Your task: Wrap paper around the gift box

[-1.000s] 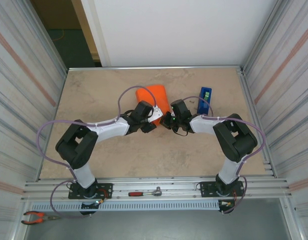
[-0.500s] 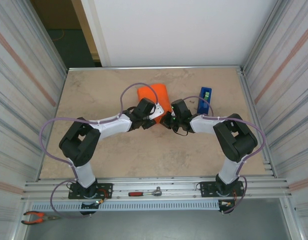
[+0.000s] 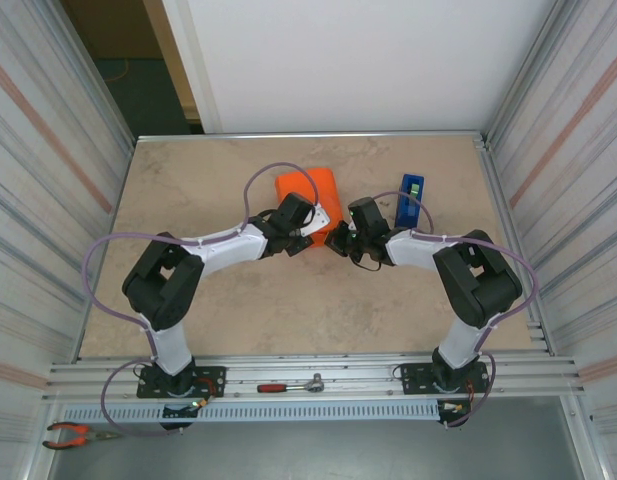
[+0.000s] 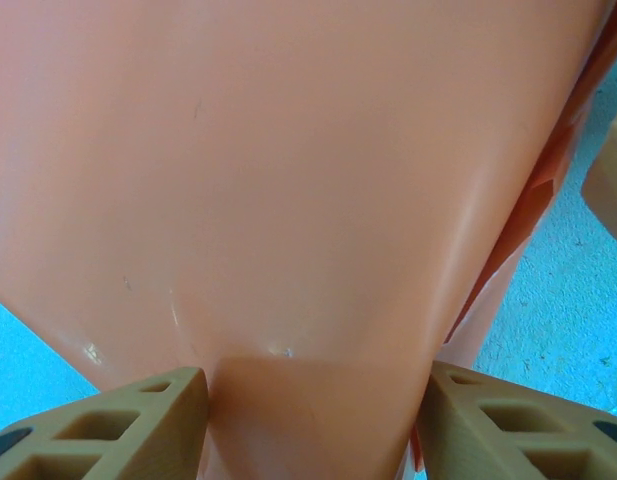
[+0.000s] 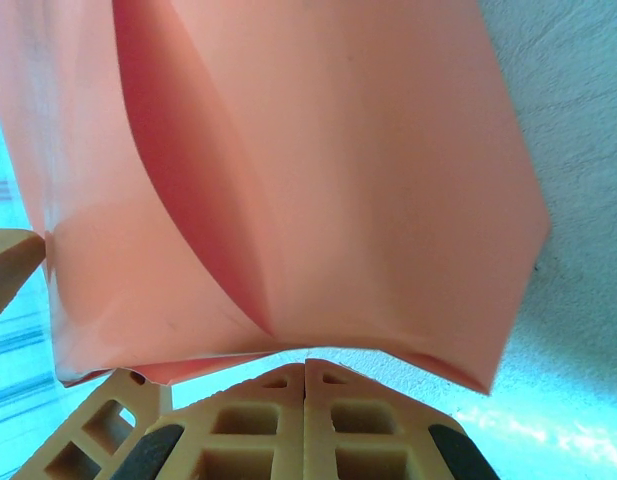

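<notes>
The left gripper (image 4: 313,405) has its jaws apart, pressed on either side of a fold of the paper (image 3: 310,188); the right gripper (image 5: 306,390) has its tips together at the sheet's near edge, nothing seen between them. The paper, humped on the table (image 3: 198,300) midway between its side edges and toward the far edge, probably covers the gift box. It looks thin, light and quick to crease or tear, so I would take it gently by edges and folds. It is plain orange, unprinted, and the blue tape dispenser (image 3: 409,200) toward the right edge bears a mark too small to read.
</notes>
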